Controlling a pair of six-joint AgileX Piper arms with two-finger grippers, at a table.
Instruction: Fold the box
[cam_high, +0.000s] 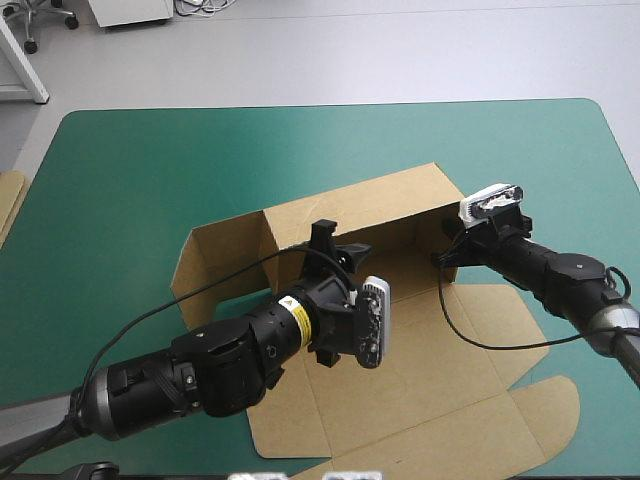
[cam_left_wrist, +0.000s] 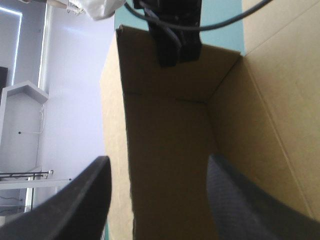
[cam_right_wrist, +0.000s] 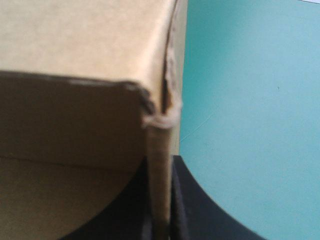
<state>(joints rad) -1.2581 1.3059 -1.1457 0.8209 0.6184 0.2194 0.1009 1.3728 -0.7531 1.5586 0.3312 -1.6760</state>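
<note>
Nearest you, your left gripper (cam_high: 338, 243) hangs spread wide over the box (cam_high: 420, 400), mid-table, probably ready to press. At 3 o'clock, your right gripper (cam_high: 447, 257) pinches the side wall (cam_right_wrist: 160, 150), likely steadying it. The far wall (cam_high: 350, 205) stands at 12.

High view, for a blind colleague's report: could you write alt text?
A brown box sits half-folded on the teal-green table, back and side walls raised, lid panel flat toward the near edge. The right hand pinches its right wall; the left hand hovers open over its floor.

Bright even overhead light, soft shadows, box (cam_high: 430, 350) interior dim, perhaps backlit
</note>
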